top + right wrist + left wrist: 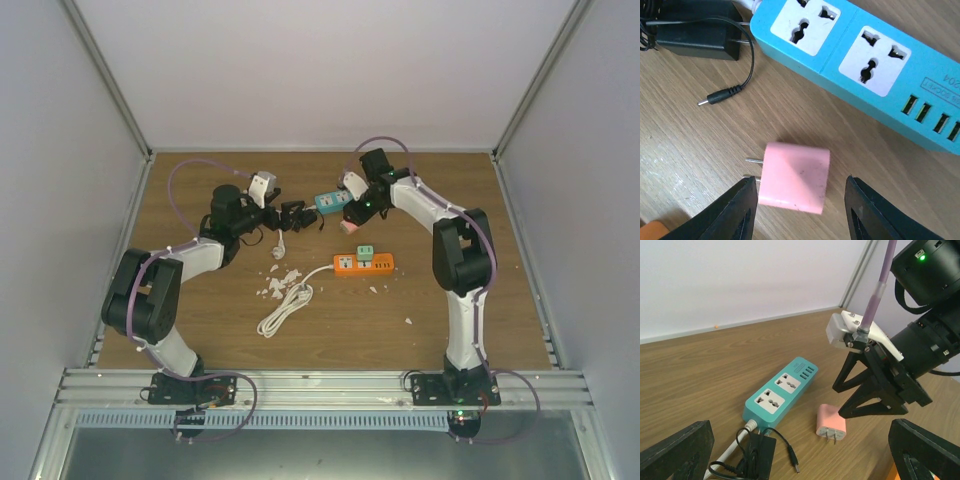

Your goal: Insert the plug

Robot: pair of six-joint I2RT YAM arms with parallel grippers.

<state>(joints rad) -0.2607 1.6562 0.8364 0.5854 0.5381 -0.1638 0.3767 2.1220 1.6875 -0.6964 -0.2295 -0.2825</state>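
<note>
Right claw [801, 189] spread either side of pink plug [794, 176], flat on tabletop [685, 150] just beside teal strip [860, 65]. Left claw [800, 435] spread too, empty, near black adapter [756, 454].

Left gripper [800, 426], right gripper [800, 182]; both jaws wide apart
</note>
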